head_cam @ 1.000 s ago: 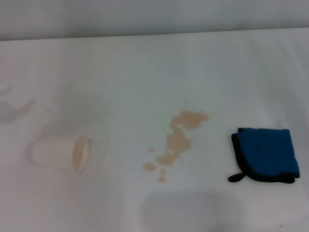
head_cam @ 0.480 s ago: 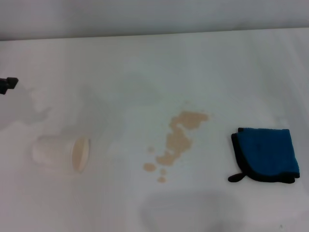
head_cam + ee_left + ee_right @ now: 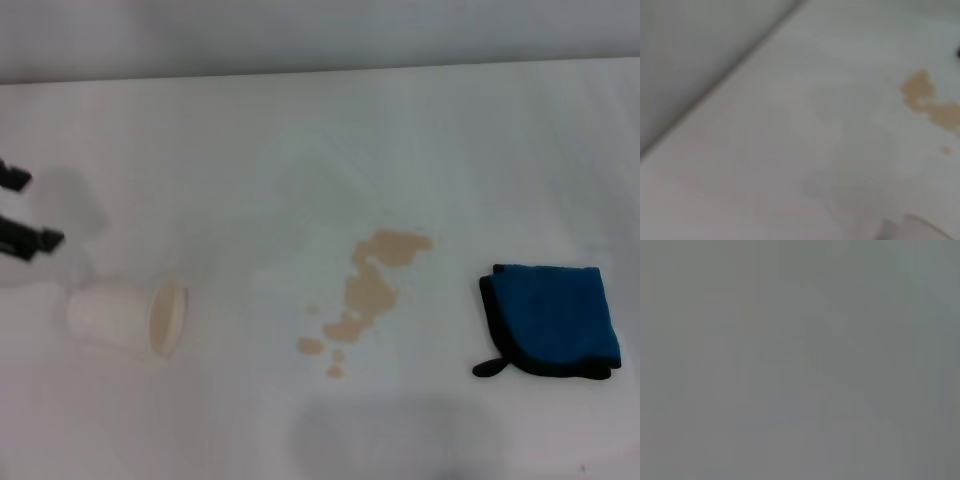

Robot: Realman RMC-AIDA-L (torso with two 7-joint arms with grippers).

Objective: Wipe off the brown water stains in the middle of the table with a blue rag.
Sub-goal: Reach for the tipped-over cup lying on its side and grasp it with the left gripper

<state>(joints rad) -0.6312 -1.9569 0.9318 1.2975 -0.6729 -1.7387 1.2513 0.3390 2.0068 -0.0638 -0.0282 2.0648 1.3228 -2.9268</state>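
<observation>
Brown water stains (image 3: 368,290) sit mid-desk (image 3: 300,130), untouched; the blue rag (image 3: 552,320) lies folded and flat well to their right, nothing holding it. My left gripper (image 3: 20,210) shows at the far left edge, fingers apart, just above a white paper cup (image 3: 128,316) lying on its side. My right gripper is out of sight.

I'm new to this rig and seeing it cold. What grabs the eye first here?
The brown water stains blotch the middle of the white table. The blue rag lies folded to their right, and a tipped paper cup to their left, with the left gripper open near it.
</observation>
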